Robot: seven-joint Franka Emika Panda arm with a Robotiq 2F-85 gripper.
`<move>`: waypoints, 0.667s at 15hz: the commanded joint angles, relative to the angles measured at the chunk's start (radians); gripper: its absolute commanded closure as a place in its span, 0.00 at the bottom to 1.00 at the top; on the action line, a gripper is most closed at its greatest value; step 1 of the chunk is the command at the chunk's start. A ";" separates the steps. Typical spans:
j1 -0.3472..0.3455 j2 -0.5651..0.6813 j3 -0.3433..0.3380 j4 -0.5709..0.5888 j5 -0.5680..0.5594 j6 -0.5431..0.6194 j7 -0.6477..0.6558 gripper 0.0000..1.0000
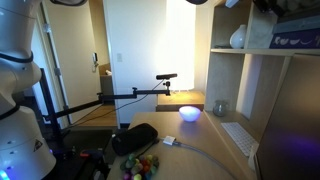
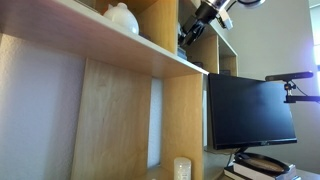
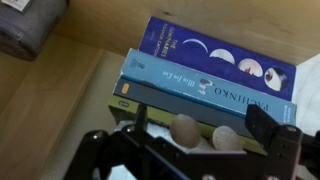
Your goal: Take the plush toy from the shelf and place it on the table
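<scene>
In the wrist view my gripper (image 3: 200, 120) is open, with its two dark fingers wide apart on either side of the plush toy (image 3: 185, 131). The toy shows as two rounded grey-brown lumps with whitish fuzz below, in front of a stack of books (image 3: 205, 72). I cannot tell whether the fingers touch it. In an exterior view the gripper (image 2: 192, 33) reaches into a high compartment of the pale-wood shelf (image 2: 150, 50). The shelf (image 1: 262, 70) also stands at the right of the table (image 1: 205, 150); the toy is hidden there and the gripper shows only in part.
A white vase (image 1: 238, 38) (image 2: 122, 17) stands on a shelf board. On the table are a glowing bowl (image 1: 189, 113), a black pouch (image 1: 135, 138) and a keyboard (image 1: 238, 136). A black arm stand (image 1: 140, 93) crosses above. A monitor (image 2: 250, 105) stands beside the shelf.
</scene>
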 commanded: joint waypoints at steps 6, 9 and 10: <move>0.011 0.009 -0.001 0.017 -0.008 0.064 0.011 0.00; 0.012 0.013 0.003 0.017 -0.005 0.105 0.004 0.00; 0.014 0.013 0.001 0.016 -0.010 0.105 0.006 0.00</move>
